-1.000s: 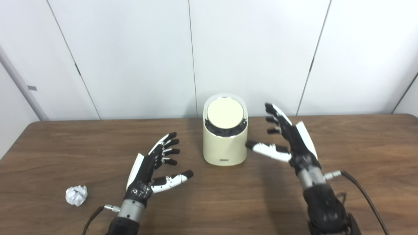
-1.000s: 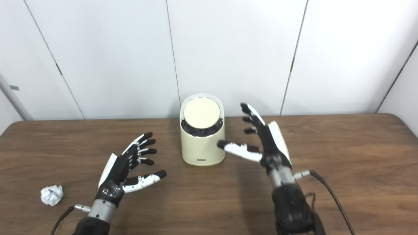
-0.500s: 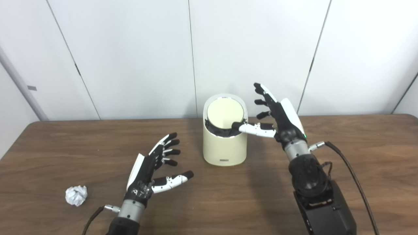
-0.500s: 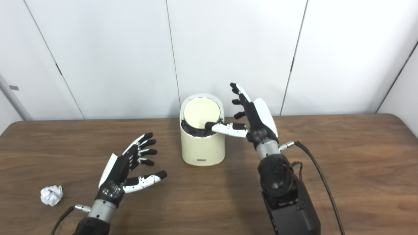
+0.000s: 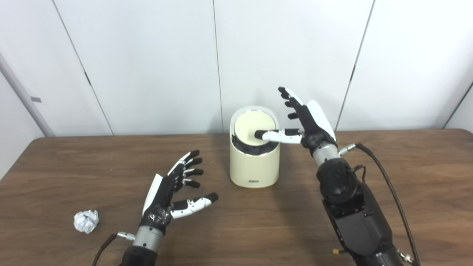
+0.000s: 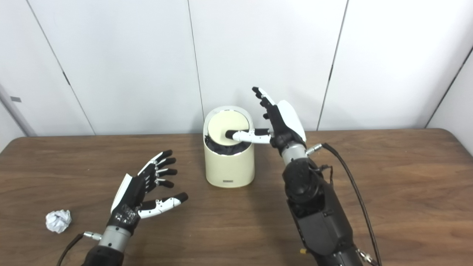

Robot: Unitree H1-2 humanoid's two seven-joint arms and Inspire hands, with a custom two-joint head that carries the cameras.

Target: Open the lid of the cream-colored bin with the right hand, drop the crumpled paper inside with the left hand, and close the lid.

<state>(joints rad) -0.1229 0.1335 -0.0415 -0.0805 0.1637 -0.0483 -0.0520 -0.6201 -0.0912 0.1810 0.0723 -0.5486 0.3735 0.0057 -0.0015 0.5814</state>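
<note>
Cream-colored bin (image 5: 254,162) stands mid-bench, lid (image 5: 255,129) tilted; right hand (image 5: 306,120) beside it, fingers wide, thumb tip on lid. Left hand (image 5: 173,192) hovers, fingers wide, holding nothing. Crumpled paper (image 5: 86,221) lies on bench (image 5: 406,155), far left

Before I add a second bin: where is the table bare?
Bare: the table right of the right hand, and left of the bin. Crowded: front left, by the left hand and crumpled paper.
</note>
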